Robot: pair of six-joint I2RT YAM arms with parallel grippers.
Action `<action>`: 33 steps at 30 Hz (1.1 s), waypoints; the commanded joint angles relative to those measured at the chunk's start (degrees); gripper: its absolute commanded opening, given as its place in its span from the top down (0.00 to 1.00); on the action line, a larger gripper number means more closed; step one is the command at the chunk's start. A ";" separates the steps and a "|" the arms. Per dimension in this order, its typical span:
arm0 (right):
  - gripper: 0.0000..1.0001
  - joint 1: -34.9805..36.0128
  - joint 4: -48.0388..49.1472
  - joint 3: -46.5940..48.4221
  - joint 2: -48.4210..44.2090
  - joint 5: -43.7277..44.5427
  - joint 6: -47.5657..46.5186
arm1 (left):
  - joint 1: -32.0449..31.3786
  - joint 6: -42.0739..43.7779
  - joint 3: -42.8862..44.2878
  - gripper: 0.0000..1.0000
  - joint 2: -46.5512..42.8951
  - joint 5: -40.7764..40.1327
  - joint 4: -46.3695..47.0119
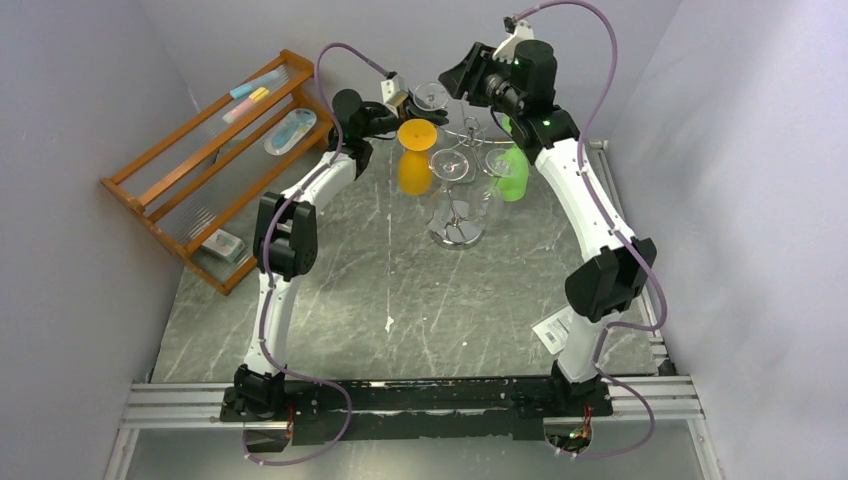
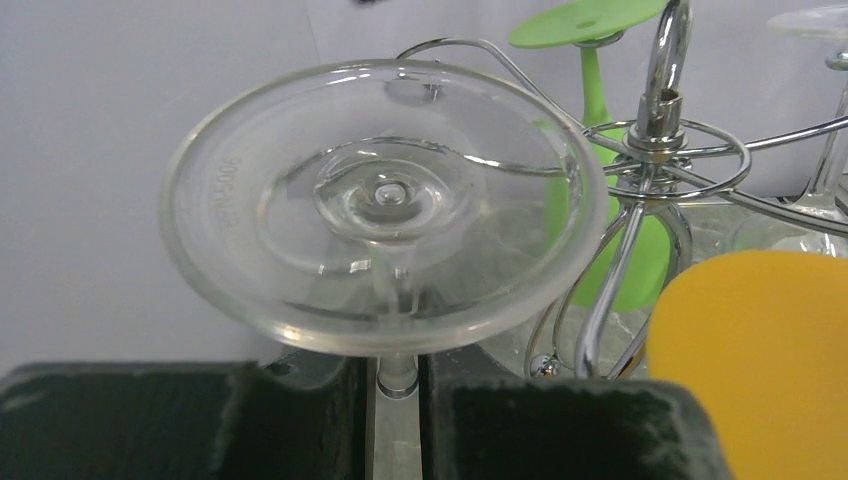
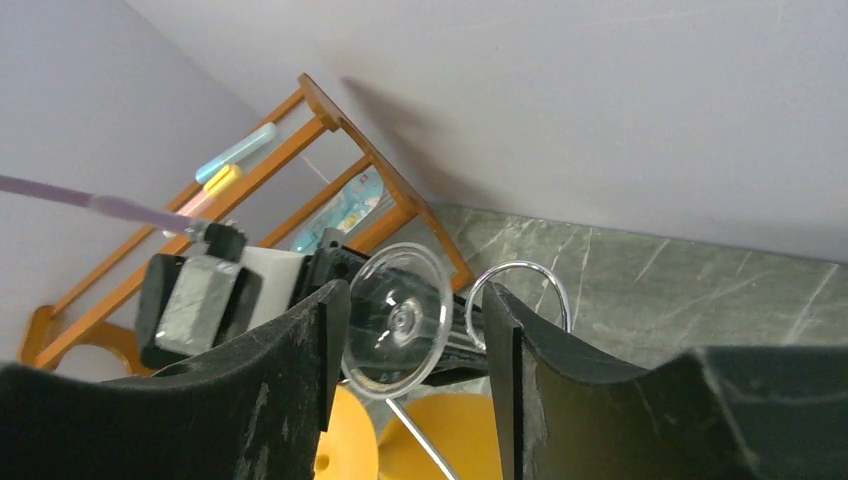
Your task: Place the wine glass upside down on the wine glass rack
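— Left wrist view: why is the wine glass (image 2: pixel 385 200) held foot-first like that?
— So the bowl hangs down. The left pincer (image 2: pixel 397 390) is clenched on the thin stem, and the round clear foot spreads directly ahead of its pads, facing the lens (moulded lettering shows near the rim).
— And the wine glass rack (image 2: pixel 655 140)?
— Ahead and to the right of that pincer. It is bright chrome wire, with curled loops fanning from a central post. The foot is near one loop but not seated, I'd judge. The stem has to slide into a loop so the foot rests on the wire.
— Other glasses?
— A green glass (image 2: pixel 590 25) hangs inverted beyond the post, and an opaque orange glass (image 2: pixel 760 350) sits close on the right. Both look smooth.
— The right pincer (image 3: pixel 412 300)?
— Released, jaws wide, nothing between them. The foot merely shows beyond the gap, with the wooden shelf (image 3: pixel 390 188) farther off.
— Risk?
— Glass on slick wire: a tilt could slip it.
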 commanded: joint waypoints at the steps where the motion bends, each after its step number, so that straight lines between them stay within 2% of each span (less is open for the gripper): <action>1: 0.46 0.33 -2.69 3.41 3.33 -0.95 -1.53 | 0.31 2.91 -1.05 0.95 -4.26 0.81 4.46; 8: 0.47 0.15 -3.73 6.71 6.59 -7.48 0.01 | 0.31 4.77 -2.43 0.95 -5.13 -0.19 4.24; 12: 0.55 -0.94 -0.58 4.47 6.32 -13.81 4.62 | 0.31 4.57 -2.57 0.95 -5.04 -0.45 4.44; 17: 0.69 -1.97 4.61 0.97 4.80 -18.43 10.32 | 0.31 4.73 -2.15 0.95 -4.94 -0.47 4.06; 22: 0.98 -3.01 5.96 0.67 5.46 -20.94 15.07 | 0.36 3.95 -2.77 0.95 -5.30 -0.13 4.27; 23: 1.00 -3.10 5.77 0.76 5.50 -20.70 15.39 | 0.40 3.57 -2.82 0.94 -5.41 0.33 4.37; 25: 1.00 -3.27 5.86 0.63 5.49 -20.24 15.97 | 0.67 3.22 -3.99 0.88 -6.03 -0.27 4.45; 31: 1.00 -3.77 8.43 -0.01 5.62 -19.94 20.19 | 2.08 0.79 -7.97 0.58 -8.12 -2.04 8.48; 33: 1.00 -3.77 9.09 -0.01 5.71 -19.42 21.54 | 2.70 0.35 -9.58 0.54 -9.05 -2.27 9.69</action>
